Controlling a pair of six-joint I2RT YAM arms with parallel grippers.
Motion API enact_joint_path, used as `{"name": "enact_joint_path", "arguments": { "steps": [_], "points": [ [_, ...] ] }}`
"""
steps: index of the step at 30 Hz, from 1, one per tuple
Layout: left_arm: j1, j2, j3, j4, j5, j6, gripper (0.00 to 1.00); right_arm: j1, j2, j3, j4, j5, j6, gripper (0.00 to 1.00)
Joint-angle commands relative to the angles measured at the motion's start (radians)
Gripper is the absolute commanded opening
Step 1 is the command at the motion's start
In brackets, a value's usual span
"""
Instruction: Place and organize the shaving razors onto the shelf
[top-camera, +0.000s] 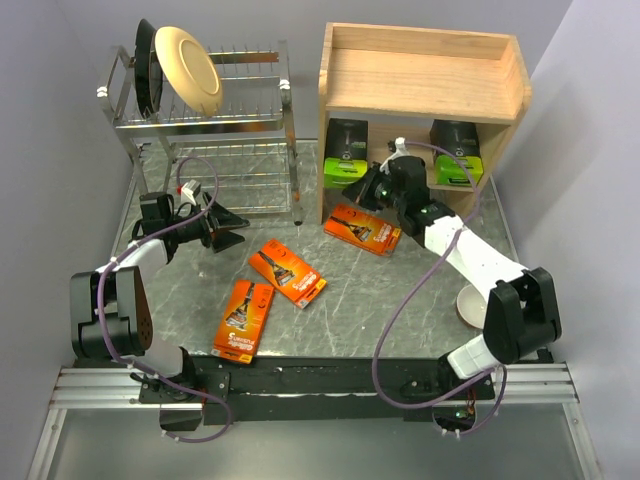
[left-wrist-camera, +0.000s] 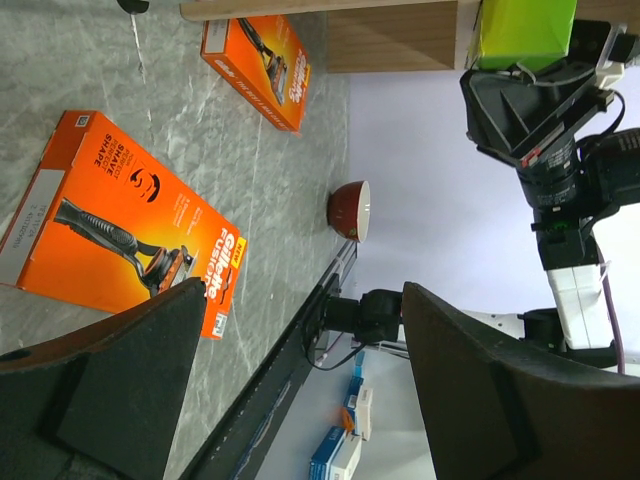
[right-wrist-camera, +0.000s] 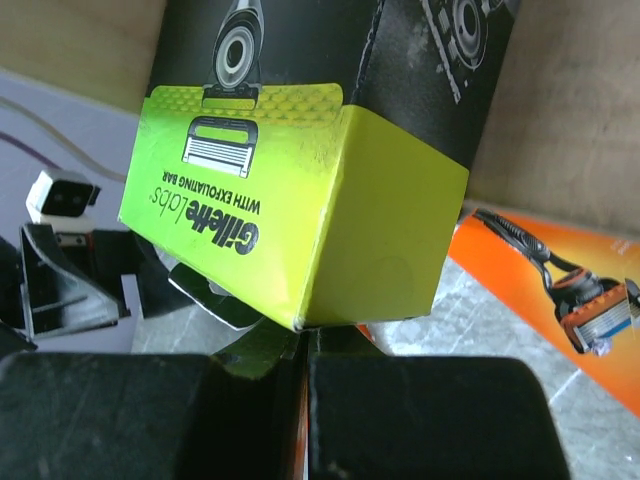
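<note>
At the shelf's lower tier, left: the left black pack (top-camera: 345, 150) is stood in the opening of the shelf (top-camera: 420, 80), with its lime-green end turned to the near side.
Right gripper: the right gripper (top-camera: 360, 187) is set just in front of that lime end. Its jaws are pressed together and nothing is clamped between them. Whether the fingertips touch the pack cannot be told.
Lower tier, right: the right black pack (top-camera: 457, 152) is stood at the right end of the same tier, well apart from the first.
Orange pack by the shelf: this pack (top-camera: 362, 229) is laid flat on the table (top-camera: 400, 300), just near of the shelf front and beside the right gripper.
Middle orange pack: this one (top-camera: 287, 272) is laid flat near the table's centre.
Near orange pack: the third (top-camera: 243, 318) is laid flat just beside the middle one, on its near-left.
Left gripper: the left gripper (top-camera: 240, 229) is poised low at the left, jaws spread wide and empty. It is pointed right toward the orange packs but is apart from them.
Dish rack: the wire rack (top-camera: 210, 130) is placed far left, beside the shelf, and a cream plate (top-camera: 188, 68) is propped in it.
Bowl: a bowl (top-camera: 468, 305) is set at the right and is partly hidden by the right arm.
</note>
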Motion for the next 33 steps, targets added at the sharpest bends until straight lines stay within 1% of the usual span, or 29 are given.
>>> {"name": "enact_joint_path", "arguments": {
  "steps": [1,11,21,26,28,29,30,31,32,33],
  "points": [
    [0.002,-0.02,0.016,0.02,0.003,0.033,0.84,-0.018,0.034,0.083,0.06,-0.004,0.016,0.0],
    [0.003,-0.025,0.016,0.014,-0.001,0.039,0.84,-0.039,0.114,0.144,0.073,-0.013,0.017,0.0],
    [0.003,-0.025,0.017,0.002,-0.003,0.049,0.84,-0.045,0.148,0.176,0.094,-0.015,0.019,0.0],
    [0.003,-0.029,0.031,-0.044,-0.026,0.079,0.85,-0.045,0.109,0.154,0.071,-0.026,0.011,0.0],
    [0.002,-0.033,0.042,-0.11,-0.086,0.124,0.88,-0.047,0.065,0.134,0.045,-0.035,-0.01,0.0],
    [0.003,-0.034,0.06,-0.168,-0.116,0.146,0.89,-0.047,0.048,0.109,0.031,-0.041,-0.023,0.04],
    [0.002,-0.04,0.066,-0.234,-0.18,0.163,0.9,-0.047,0.03,0.095,0.002,-0.05,-0.074,0.09],
    [0.002,-0.043,0.077,-0.26,-0.208,0.199,0.9,-0.047,-0.007,0.078,-0.007,-0.088,-0.111,0.23],
    [0.003,-0.048,0.08,-0.289,-0.236,0.218,0.9,-0.045,-0.026,0.037,-0.007,-0.119,-0.153,0.31],
    [0.002,-0.057,0.083,-0.334,-0.314,0.235,0.9,-0.044,-0.044,0.016,-0.047,-0.148,-0.249,0.37]
  ]
}}
